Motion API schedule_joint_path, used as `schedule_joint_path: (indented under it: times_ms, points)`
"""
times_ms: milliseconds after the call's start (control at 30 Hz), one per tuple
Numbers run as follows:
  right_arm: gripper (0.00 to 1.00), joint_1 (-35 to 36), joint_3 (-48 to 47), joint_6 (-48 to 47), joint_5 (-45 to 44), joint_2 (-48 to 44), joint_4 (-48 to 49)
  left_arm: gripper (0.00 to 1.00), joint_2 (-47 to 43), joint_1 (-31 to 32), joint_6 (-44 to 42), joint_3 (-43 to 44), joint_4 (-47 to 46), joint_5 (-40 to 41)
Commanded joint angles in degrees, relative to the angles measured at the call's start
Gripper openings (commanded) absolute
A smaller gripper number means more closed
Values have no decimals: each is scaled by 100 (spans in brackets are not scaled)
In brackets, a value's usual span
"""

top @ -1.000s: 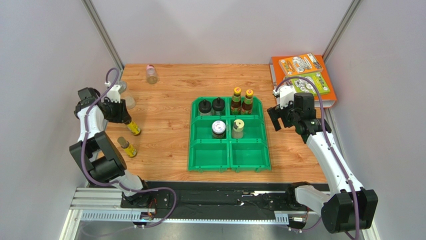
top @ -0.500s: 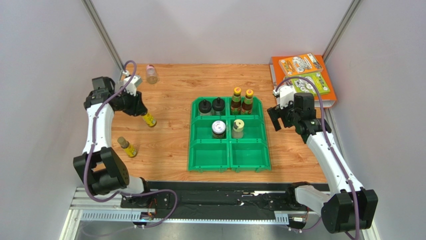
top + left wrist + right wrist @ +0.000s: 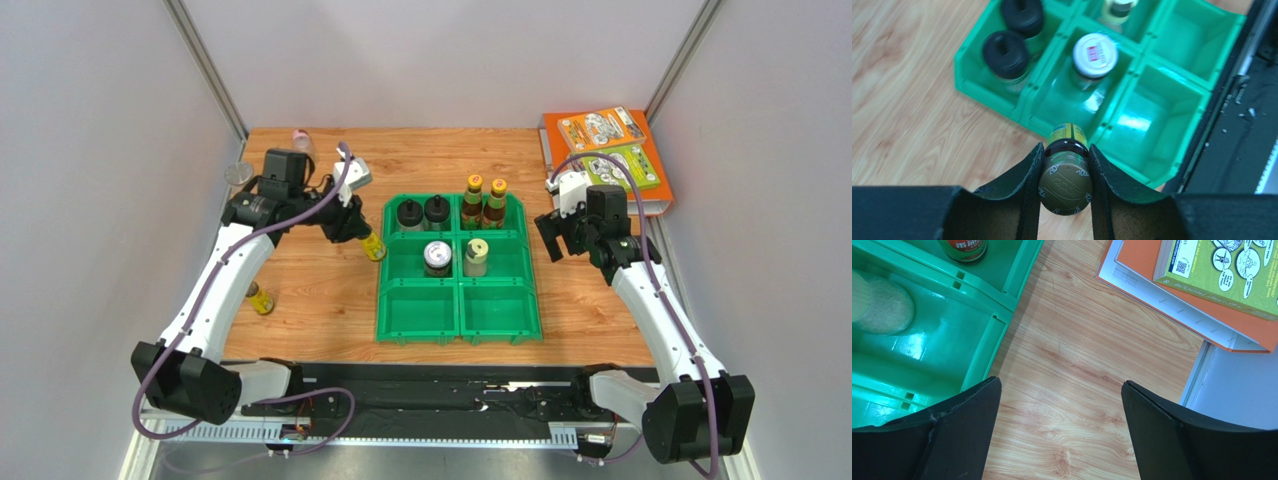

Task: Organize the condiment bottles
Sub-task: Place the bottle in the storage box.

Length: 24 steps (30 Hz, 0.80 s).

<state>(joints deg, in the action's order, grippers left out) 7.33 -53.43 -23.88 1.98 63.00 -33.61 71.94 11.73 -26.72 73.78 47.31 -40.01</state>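
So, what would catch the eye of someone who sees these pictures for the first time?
The bright green bin sits in the middle of the wooden table, with bottles standing in its four farther compartments and the two near ones empty. The left gripper is shut on a small yellow-labelled bottle at the bin's left edge. Orange and green books lie at the far right corner.

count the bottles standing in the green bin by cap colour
black caps: 2
orange-yellow caps: 2
silver cap: 1
pale-green cap: 1
total: 6
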Motion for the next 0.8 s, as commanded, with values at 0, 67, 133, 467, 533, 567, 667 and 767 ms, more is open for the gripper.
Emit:
schedule_joint_path:
  times_ms: [0,67,133,467,533,567,667,767]
  points:
    - [93,14,-203,-56,-145,54,196,0,-216,689,290,278,-328,-86]
    - [93,23,-212,-47,-145,63,196,0,-172,1075,334,216,-397,10]
    - [93,22,-212,-55,-154,72,188,0,-93,1313,387,137,-476,98]
    - [93,23,-194,-64,-189,98,205,0,522,2580,545,-91,-1066,310]
    - [93,14,-194,-64,-189,98,197,0,671,2773,510,-127,-1118,336]
    - [93,22,-203,-73,-180,98,214,0,759,2817,501,-136,-1136,336]
    - [93,23,-203,-73,-189,107,205,0,917,2984,519,-188,-1250,310]
    - [93,14,-203,-82,-180,107,197,0,1041,3090,641,-311,-1514,248]
